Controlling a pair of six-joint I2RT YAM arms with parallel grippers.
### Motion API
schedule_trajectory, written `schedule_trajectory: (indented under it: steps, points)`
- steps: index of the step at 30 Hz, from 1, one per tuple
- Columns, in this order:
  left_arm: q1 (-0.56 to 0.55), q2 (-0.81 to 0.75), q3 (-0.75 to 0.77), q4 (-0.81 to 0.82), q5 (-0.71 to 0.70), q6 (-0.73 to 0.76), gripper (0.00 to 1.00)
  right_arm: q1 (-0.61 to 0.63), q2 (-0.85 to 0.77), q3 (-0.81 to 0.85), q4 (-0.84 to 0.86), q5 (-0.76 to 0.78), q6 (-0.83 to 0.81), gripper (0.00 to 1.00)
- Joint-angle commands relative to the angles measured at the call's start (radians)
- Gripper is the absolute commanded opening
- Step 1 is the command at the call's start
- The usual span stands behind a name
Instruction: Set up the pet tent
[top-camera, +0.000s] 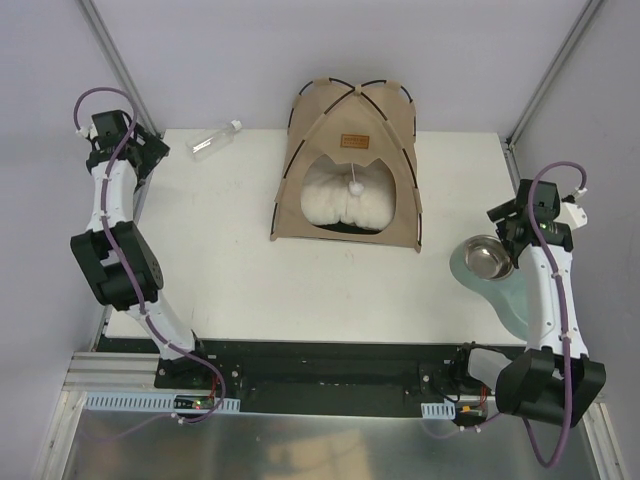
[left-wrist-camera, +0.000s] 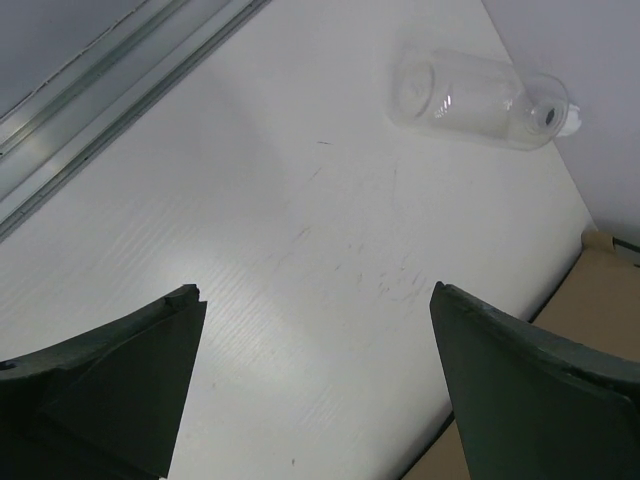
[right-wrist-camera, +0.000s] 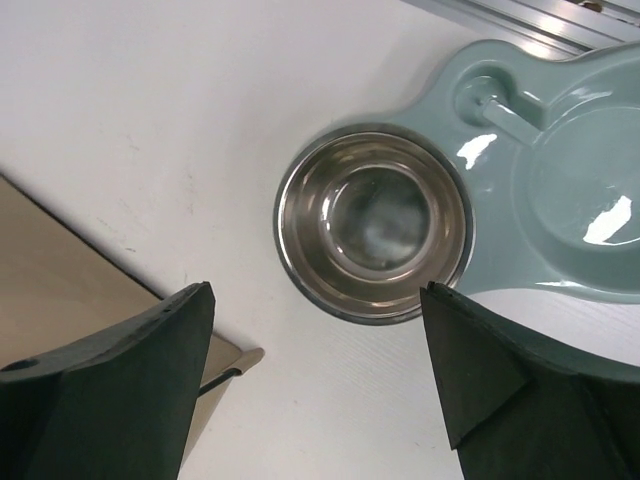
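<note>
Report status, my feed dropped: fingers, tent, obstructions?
Left fingers open, empty, near bottle. Right fingers open, empty, over bowl. Pet tent standing, pillow inside. Bottle, bowl apart from tent.

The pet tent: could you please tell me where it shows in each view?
Top external: the pet tent stands at the far middle of the white table.
Left wrist: only its tan edge, lower right.
Right wrist: its tan corner, left side.
Shared landmark: the white table, in all three.
</note>
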Motion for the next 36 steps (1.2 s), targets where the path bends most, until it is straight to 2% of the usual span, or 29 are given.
schedule_trajectory:
  steps: [1,7,11,15,22,26,29,32,34,36]
  points:
    - [0.017,0.052,0.056,-0.008,-0.046,-0.068,0.99,0.016,-0.051,0.005,0.066,-0.073,-0.008,0.91]
    - [0.020,0.179,0.100,0.024,-0.017,-0.212,0.99,0.036,-0.033,0.011,0.099,-0.104,0.021,0.90]
    - [0.017,0.294,0.157,0.165,0.138,-0.228,0.99,0.066,-0.002,0.033,0.128,-0.111,0.006,0.90]
    - [0.014,0.401,0.243,0.327,0.244,-0.121,0.97,0.092,0.052,0.056,0.172,-0.156,-0.008,0.90]
    - [-0.020,0.544,0.321,0.676,0.265,0.100,0.98,0.141,0.164,0.146,0.107,-0.148,-0.023,0.88]
    - [-0.040,0.677,0.453,0.678,0.294,0.159,0.99,0.150,0.191,0.188,0.033,-0.121,-0.051,0.88]
    - [-0.040,0.811,0.597,0.635,0.380,0.093,0.98,0.150,0.190,0.198,-0.001,-0.104,-0.061,0.88]
    - [-0.043,0.920,0.752,0.579,0.487,0.012,0.92,0.150,0.190,0.205,-0.016,-0.099,-0.075,0.88]
    - [-0.060,0.944,0.784,0.579,0.518,-0.004,0.92,0.148,0.199,0.218,-0.024,-0.091,-0.089,0.88]
    - [-0.080,0.935,0.754,0.579,0.543,0.026,0.92,0.150,0.210,0.232,-0.027,-0.087,-0.100,0.88]
